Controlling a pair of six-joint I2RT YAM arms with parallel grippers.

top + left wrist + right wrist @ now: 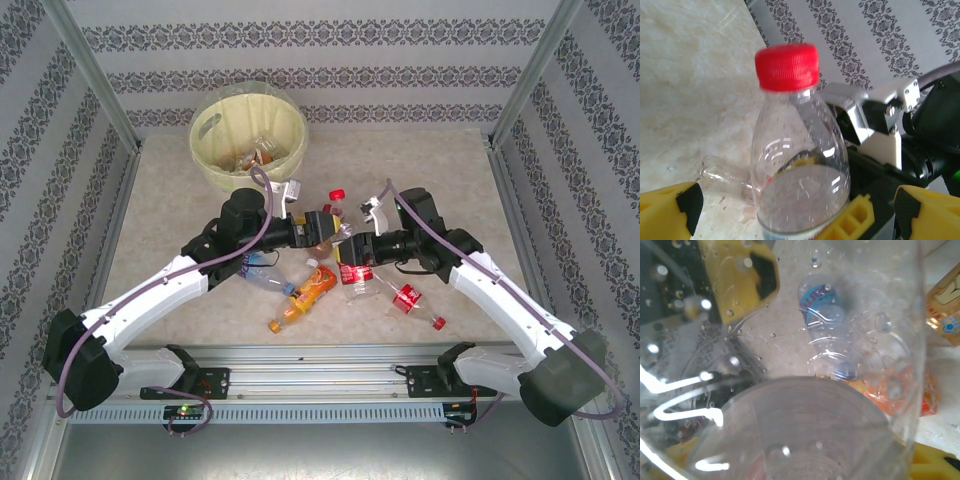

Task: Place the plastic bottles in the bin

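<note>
Your left pincer (800, 212) is spread wide. Its yellow fingertips (670, 210) stand well apart on either side of a clear plastic bottle with a red cap (792, 165), and neither one touches it. The bottle is held lying over between them, cap toward the back.

Your right pincer (352, 248) faces the left pincer (322, 228) from the opposite side. It is narrowed onto the lower part of that same bottle (337, 196). In the left wrist view one slotted yellow finger presses against the bottle's side, and the clear wall of the bottle sits right up against the right wrist camera.

Just on the near side of both pincers, loose bottles lie on the pale marbled desk (170, 200):
- an orange plastic bottle (312, 288)
- a clear bottle with a blue label (265, 270), to the left of the orange one
- a clear bottle with a red label (408, 298), toward the right pincer's arm

Beyond the left pincer and well apart from it stands the round cream-white bin with a pale yellow liner (222, 172). A few bottles lie inside it.

Walls papered in grey ornamental stripes (320, 40) close off the desk behind and at both sides, and metal posts stand at the far corners.
</note>
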